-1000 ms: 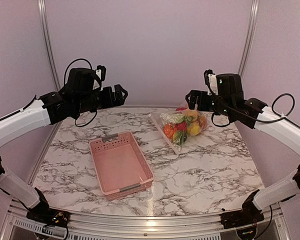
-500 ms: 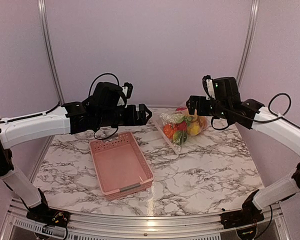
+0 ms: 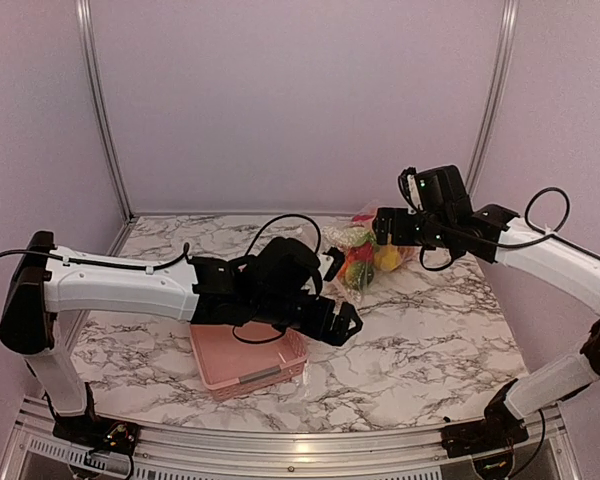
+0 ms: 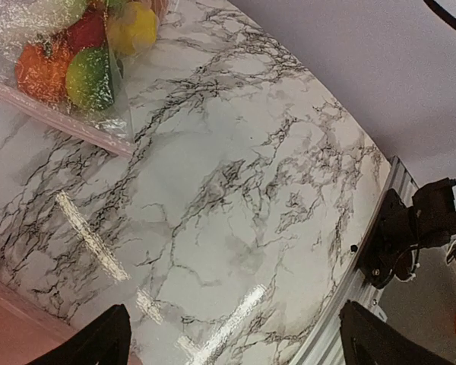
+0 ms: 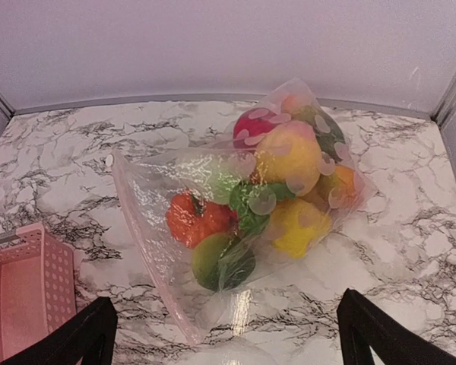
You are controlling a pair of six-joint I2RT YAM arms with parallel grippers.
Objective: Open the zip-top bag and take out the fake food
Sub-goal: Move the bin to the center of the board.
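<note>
The top camera looks down from six o'clock over the whole table [image 3: 430,340]. Both wrist cameras sit closer. All three see the bag [image 5: 213,182] at one o'clock.

No text, label, brand, number or sign can be read in any of the views. The clear crinkly plastic zip-top bag [image 5: 152,190] carries only pale round spots [image 5: 262,201], most of them toward its 1 o'clock side, and these have no letters on them.
</note>
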